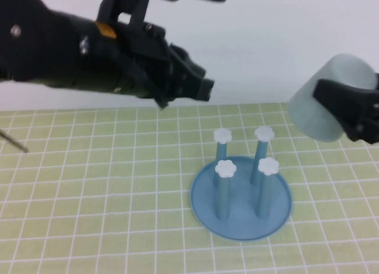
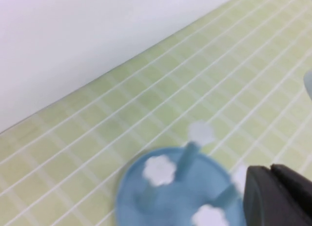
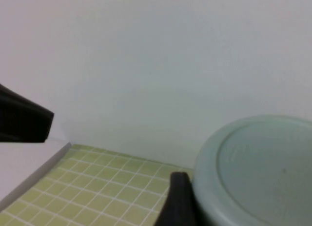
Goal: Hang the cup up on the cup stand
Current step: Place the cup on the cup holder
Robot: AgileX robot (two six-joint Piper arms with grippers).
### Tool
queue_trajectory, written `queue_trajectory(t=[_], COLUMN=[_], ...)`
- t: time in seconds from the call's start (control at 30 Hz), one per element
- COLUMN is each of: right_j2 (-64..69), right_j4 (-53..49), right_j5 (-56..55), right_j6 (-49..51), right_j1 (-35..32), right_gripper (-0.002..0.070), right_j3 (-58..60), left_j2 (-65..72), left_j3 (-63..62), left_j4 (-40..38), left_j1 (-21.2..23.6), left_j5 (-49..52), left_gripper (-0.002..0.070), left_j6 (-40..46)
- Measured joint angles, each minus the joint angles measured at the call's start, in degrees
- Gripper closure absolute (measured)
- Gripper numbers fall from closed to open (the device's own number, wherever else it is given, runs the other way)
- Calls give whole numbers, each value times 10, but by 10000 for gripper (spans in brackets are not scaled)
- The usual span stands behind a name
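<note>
The cup stand (image 1: 240,225) is a round blue base with four blue posts topped by white flower knobs (image 1: 225,168); it stands on the mat right of centre. My right gripper (image 1: 355,111) is shut on the pale mint cup (image 1: 317,111) and holds it tilted in the air, up and to the right of the stand, mouth toward the stand. In the right wrist view the cup's flat bottom (image 3: 263,167) fills the corner beside one black finger (image 3: 178,201). My left gripper (image 1: 198,84) is shut and empty, raised above and left of the stand. It also shows in the left wrist view (image 2: 275,196), over the stand (image 2: 146,201).
A green mat with a white grid (image 1: 89,191) covers the table, and a white wall (image 1: 266,43) rises behind it. The left arm's thin grey cable hangs in front of the mat's left edge. The left arm's black body (image 1: 71,49) spans the upper left.
</note>
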Motion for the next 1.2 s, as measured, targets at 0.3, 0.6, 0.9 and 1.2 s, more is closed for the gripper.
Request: queue_trajectory(t=[0.3,0.6,0.9,1.2], right_j2=[93,130,187,270], right_j4=[-24,-45,-44,-11], right_j5=[-59,-16,-1,16], right_j6=[-1,-44,-69,-139], right_j1=[9,88,122,138], right_gripper=[84,85,85,85], right_j3=[-59,-110,-148,-190], left_j2=[-39,-71,-110,-124], left_j3=[89,137,175,197], left_j4=[159,313,498,547], left_j1=[0,1,1,1], left_j5=[-67,-93,-92,-87], left_gripper=[675,675,675,675], left_j6=[-130,-266,-457,-507])
